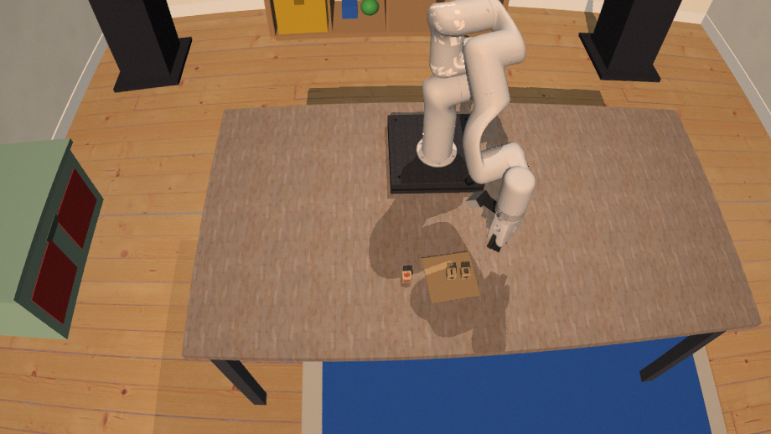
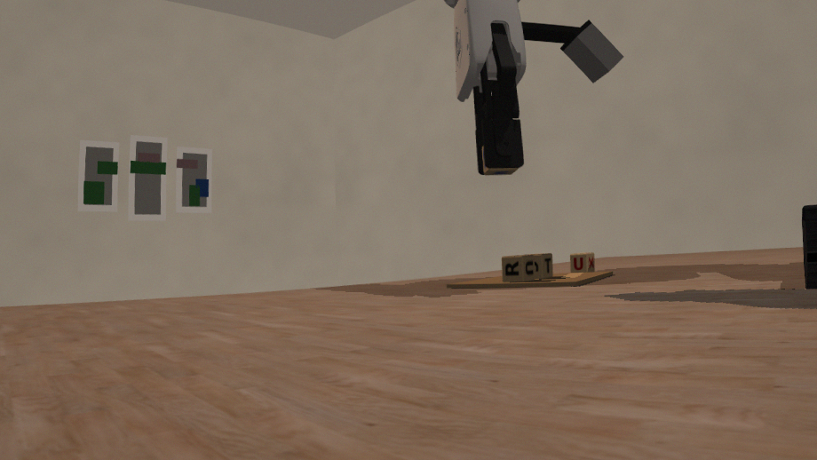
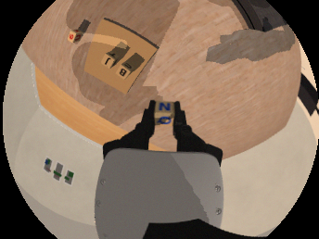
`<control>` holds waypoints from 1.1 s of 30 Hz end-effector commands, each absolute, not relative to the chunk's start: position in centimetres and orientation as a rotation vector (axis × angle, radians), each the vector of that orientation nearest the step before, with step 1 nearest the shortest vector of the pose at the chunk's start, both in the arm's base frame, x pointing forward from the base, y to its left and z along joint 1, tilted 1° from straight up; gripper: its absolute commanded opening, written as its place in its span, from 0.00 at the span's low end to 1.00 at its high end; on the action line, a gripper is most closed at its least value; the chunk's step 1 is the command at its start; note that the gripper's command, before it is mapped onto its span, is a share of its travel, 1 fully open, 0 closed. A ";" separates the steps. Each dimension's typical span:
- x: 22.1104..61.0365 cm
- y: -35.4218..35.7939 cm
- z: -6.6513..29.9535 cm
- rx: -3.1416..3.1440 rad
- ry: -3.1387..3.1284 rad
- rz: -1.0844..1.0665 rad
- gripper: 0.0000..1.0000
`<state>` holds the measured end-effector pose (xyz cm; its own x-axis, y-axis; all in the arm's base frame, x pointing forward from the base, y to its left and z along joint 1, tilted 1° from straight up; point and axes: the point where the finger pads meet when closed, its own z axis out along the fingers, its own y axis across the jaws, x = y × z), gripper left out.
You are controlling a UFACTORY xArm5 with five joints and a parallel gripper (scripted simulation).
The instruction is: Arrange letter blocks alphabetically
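My gripper (image 1: 494,244) (image 2: 501,154) (image 3: 164,107) is shut on a block (image 3: 164,114) with blue letters; its N and Q-like faces show in the wrist view. It holds the block high above the table, beside the mat (image 1: 454,294) (image 2: 594,279) (image 3: 111,81). In the top view the held block is hidden. The J block (image 1: 451,271) (image 3: 108,60) and the B block (image 1: 465,271) (image 3: 123,72) stand on the mat, side by side with a small gap. Seen from the base, B is left of J. A red-marked block (image 1: 406,276) (image 2: 578,263) (image 3: 73,35), with a 6-like mark on top, stands off the mat.
The black base plate (image 1: 404,180) of the arm stands behind the mat. The table's front edge (image 1: 388,359) lies beyond the mat. The arm's shadow falls across part of the mat. A green cabinet (image 1: 32,199) stands off the table in the top view.
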<state>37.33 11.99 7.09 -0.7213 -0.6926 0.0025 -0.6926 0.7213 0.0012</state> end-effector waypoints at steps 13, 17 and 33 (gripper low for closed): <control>38.6 9.1 7.3 0.503 -3.103 0.000 0.21; 38.9 8.4 7.3 0.335 -3.126 0.000 0.21; 39.7 5.6 7.5 -0.314 -3.129 -0.001 0.21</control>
<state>39.40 6.32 7.32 -0.9962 0.0875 0.0004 0.0875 0.9962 -0.0001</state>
